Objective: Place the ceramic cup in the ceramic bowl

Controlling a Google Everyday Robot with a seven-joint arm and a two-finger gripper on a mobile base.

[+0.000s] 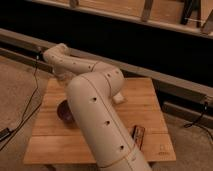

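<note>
Watching arm [95, 100] arched over wooden table [145, 100], wrist hanging near the table's 10 o'clock corner. Ceramic bowl [64, 111] lies near, at 6 o'clock from gripper [62, 76]. Grip state: I cannot tell. Ceramic cup not made out, possibly the pale blur at the gripper.

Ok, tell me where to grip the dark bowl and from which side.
Probably pinch the rim of the bowl on its left edge, coming straight down: it sits upright and shallow, and the arm covers its right side. The tool hangs beyond it, near the far left corner of the table.
</note>
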